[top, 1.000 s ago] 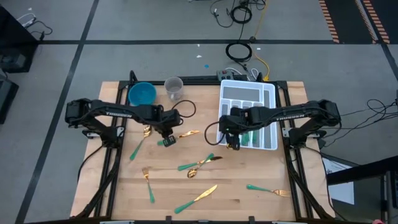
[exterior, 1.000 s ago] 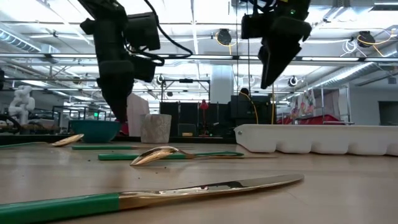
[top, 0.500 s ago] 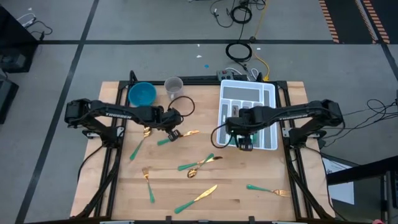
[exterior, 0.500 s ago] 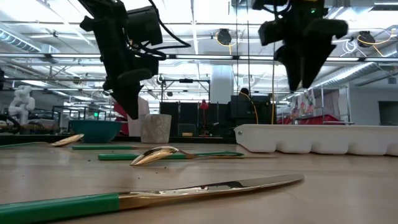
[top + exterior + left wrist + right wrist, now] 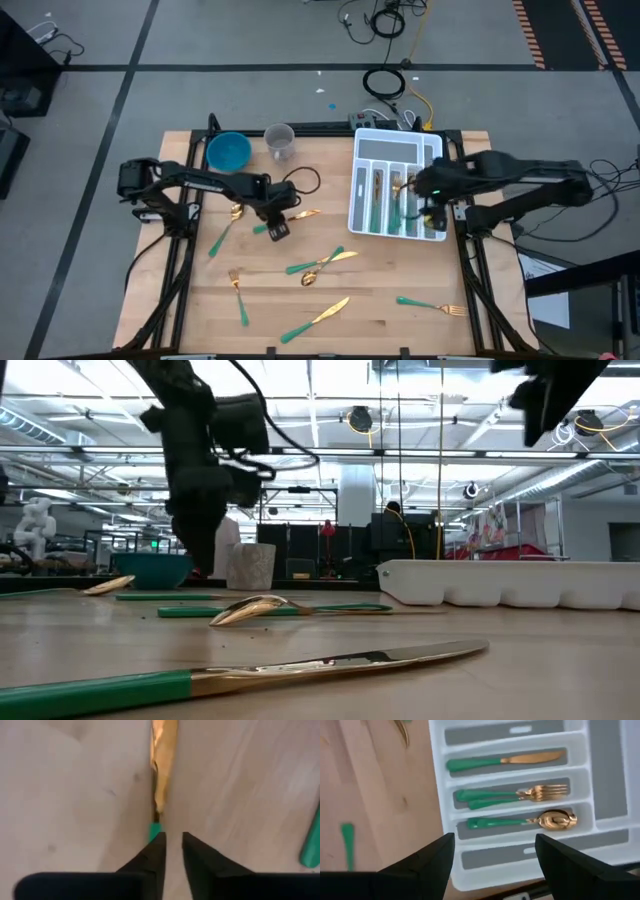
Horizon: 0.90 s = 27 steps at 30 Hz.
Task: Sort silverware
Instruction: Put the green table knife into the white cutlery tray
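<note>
Teal-handled, gold-headed silverware lies scattered on the wooden table [image 5: 200, 300]. My left gripper [image 5: 278, 226] points down over one piece [image 5: 303, 213], its fingertips [image 5: 172, 840] a narrow gap apart. The piece's teal handle [image 5: 155, 830] runs under one fingertip, and whether they touch I cannot tell. My right gripper [image 5: 433, 205] hovers wide open and empty [image 5: 492, 850] over the white divided tray [image 5: 432, 150]. The tray holds a knife [image 5: 505, 761], forks [image 5: 512, 796] and spoons [image 5: 520, 822].
A blue bowl [image 5: 228, 151] and a clear cup [image 5: 279, 141] stand at the far edge. Loose pieces lie at the left [image 5: 222, 232], in the middle [image 5: 320, 264], at the near left [image 5: 240, 292], near the front edge [image 5: 315, 320] and at the near right [image 5: 433, 304].
My right gripper has gone from the tray's left rim toward the table's right edge and risen, and now hangs over the tray. My left gripper has tipped, swung a little and come back down over the same piece, which has stayed where it lay.
</note>
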### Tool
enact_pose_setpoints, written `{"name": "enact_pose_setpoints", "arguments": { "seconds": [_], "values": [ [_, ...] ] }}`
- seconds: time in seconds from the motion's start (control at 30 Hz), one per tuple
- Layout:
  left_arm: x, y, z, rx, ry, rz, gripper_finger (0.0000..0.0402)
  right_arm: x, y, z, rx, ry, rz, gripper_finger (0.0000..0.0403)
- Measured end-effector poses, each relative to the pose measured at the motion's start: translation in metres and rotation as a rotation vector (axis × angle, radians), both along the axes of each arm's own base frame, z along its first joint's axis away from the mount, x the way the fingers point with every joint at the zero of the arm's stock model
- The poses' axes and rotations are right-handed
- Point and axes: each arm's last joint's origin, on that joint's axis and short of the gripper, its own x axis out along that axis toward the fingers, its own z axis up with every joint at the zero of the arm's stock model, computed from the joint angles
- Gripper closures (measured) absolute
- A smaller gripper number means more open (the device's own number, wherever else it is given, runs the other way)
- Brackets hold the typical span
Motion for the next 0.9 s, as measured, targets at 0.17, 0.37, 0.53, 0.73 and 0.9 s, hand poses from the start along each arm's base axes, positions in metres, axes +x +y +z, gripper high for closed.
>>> {"name": "enact_pose_setpoints", "arguments": {
  "seconds": [0.17,0.37,0.53,0.73,0.9],
  "values": [
    [0.003,0.001,-0.009,-0.041,0.041,0.034,0.0262,-0.038,-0.002,0.018,-0.003,-0.161,-0.123,0.0133],
    [0.003,0.001,-0.011,-0.039,0.052,0.034,0.0221,-0.065,-0.004,0.025,-0.014,-0.233,-0.197,0.0133],
    [-0.001,0.001,-0.013,-0.023,0.098,0.001,0.0219,-0.072,-0.004,0.027,-0.014,-0.253,-0.201,0.0133],
    [-0.001,0.003,-0.027,-0.025,0.176,-0.086,0.0219,-0.073,-0.004,0.027,-0.015,-0.256,-0.199,0.0133],
    [0.001,0.003,-0.038,-0.007,0.211,-0.152,0.0219,-0.072,-0.004,0.027,-0.012,-0.257,-0.204,0.0133]
  ]
}}
